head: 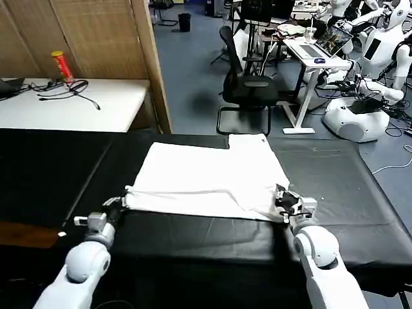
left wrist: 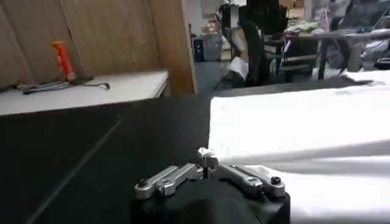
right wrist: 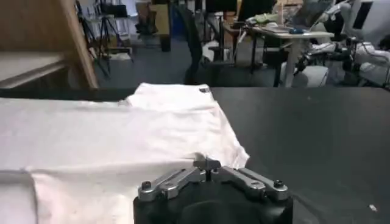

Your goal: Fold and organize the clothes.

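A black cover (head: 335, 187) is spread over the near table. To its far left a white table (head: 96, 106) is set, on which an orange can (head: 62, 66) stands beside black cables (head: 71, 89). A wooden screen (head: 96, 32) is placed behind it. Farther back, a black chair (head: 248, 87) and a desk (head: 315, 55) with a laptop (head: 328, 42) are seen on blue floor (head: 193, 71).

Robotics lab / open office. Black-covered work table (head: 360, 187) up front. At 1-2 o'clock: white humanoid robots (head: 376, 71) parked on round bases, cables on blue floor. At 12-1: black office chair (head: 248, 87), white desk w/ laptop (head: 328, 44) & clutter. At 10-11: white bench (head: 71, 106) w/ cables, orange-red can (head: 62, 66), wood-slat partition (head: 84, 35) behind.
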You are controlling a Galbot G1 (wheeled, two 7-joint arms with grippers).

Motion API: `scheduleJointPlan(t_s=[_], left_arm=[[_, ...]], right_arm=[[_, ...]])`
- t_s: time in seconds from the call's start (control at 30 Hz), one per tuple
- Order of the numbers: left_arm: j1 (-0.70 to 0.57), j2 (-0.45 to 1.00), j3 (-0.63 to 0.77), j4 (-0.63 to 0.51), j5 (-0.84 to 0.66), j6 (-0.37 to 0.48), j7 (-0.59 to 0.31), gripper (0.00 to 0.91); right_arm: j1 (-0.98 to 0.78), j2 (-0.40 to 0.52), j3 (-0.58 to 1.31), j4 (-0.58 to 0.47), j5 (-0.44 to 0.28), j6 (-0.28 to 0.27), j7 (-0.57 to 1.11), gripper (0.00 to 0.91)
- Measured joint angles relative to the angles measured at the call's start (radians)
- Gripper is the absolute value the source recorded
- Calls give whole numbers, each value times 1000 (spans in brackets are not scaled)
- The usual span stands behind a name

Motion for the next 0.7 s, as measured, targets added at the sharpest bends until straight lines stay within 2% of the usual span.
scheduleJointPlan(t_s=[0.03, 0.23, 0.4, 0.57, 0.7], left_arm=[[-5, 2, 4, 2, 1, 1, 0, 878], [-36, 7, 29, 18, 5, 18, 1, 878], [-30, 17, 26, 8, 5, 31, -1, 878], [4, 37, 2, -19, -14, 90, 7, 878], [53, 54, -29, -59, -87, 141, 13, 878]], right_arm=[[-3, -3, 2, 4, 2, -1, -10, 878], [-43, -37, 23, 60, 44, -46, -36, 878], [-106, -83, 39, 144, 49, -90, -37, 878], [-195, -133, 74, 240, 49, -129, -35, 878], [-253, -144, 84, 287, 43, -139, -39, 878]])
